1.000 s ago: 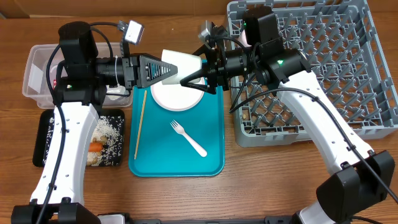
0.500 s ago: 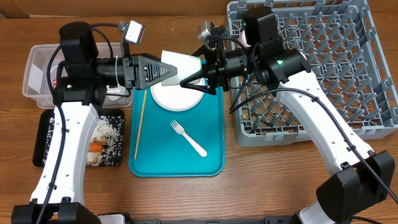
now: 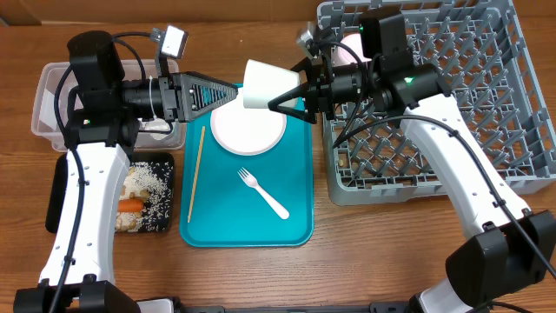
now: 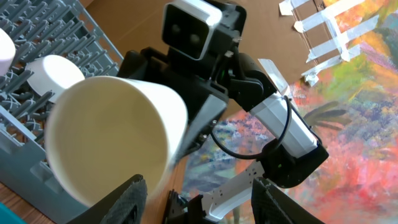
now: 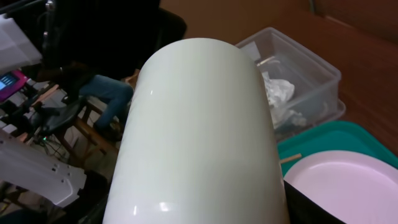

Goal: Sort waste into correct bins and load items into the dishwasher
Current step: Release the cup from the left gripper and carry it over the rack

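- Overhead: the right gripper (image 3: 282,91) is clenched on a white tapered cup (image 3: 261,84), holding it on its side in the air above the top edge of the teal serving tray (image 3: 217,217).
- The left gripper (image 3: 228,92) points at the cup's wide end, just beside it.
- Progress, as I judge it: beige rice grains (image 3: 149,180) and an orange carrot (image 3: 130,204) lie in the shallow black tray (image 3: 55,196), so the food waste looks sorted.
- A round white plate (image 3: 248,132), a white plastic fork (image 3: 263,193) and a thin wooden stick (image 3: 196,172) lie on the teal tray, not yet handled.
- The cup has yet to reach the grey plastic dish rack (image 3: 486,130) at the right of the wooden tabletop (image 3: 373,252).
- Against the earlier overhead frame, the left arm has drawn back leftward and let go. The cup, then shared by both grippers, has moved towards the rack.
- Left wrist: this gripper's fingers are spread and released, and the cup's round end faces the camera.
- Two white cups (image 4: 59,71) already sit in the rack behind.
- Right wrist: the cup fills the view. Beyond it, crumpled white napkins (image 5: 277,90) lie in the clear plastic tub (image 5: 323,71), with the plate below.
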Motion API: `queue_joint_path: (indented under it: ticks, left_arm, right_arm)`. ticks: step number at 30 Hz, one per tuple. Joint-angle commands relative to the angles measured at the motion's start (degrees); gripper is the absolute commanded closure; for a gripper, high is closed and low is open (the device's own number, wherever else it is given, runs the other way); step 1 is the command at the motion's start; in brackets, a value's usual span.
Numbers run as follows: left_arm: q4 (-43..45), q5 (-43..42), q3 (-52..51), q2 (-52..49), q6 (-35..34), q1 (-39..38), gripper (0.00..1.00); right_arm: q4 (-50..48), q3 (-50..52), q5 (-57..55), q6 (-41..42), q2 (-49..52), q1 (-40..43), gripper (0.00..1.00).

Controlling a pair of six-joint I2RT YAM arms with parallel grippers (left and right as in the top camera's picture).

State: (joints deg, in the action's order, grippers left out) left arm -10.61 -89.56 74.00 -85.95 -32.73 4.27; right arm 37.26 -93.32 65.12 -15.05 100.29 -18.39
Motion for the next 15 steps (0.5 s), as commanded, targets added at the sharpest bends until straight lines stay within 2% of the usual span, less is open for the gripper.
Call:
queue_joint_path:
  ticks: [1, 9, 15]
  left_arm:
    - [0.4, -1.0, 0.7, -0.2, -0.3, 0.2, 0.43]
    - [0.4, -1.0, 0.7, -0.2, 0.6, 0.2, 0.44]
    - [0.4, -0.9, 0.7, -0.2, 0.7, 0.2, 0.43]
  right_arm:
    - [1.8, -0.9, -6.3, 1.5, -0.2, 1.5, 0.62]
    - [7.9, -0.9, -24.5, 15.2, -0.3, 7.6, 0.72]
    - [15.4, -0.9, -34.7, 18.2, -0.4, 12.1, 0.85]
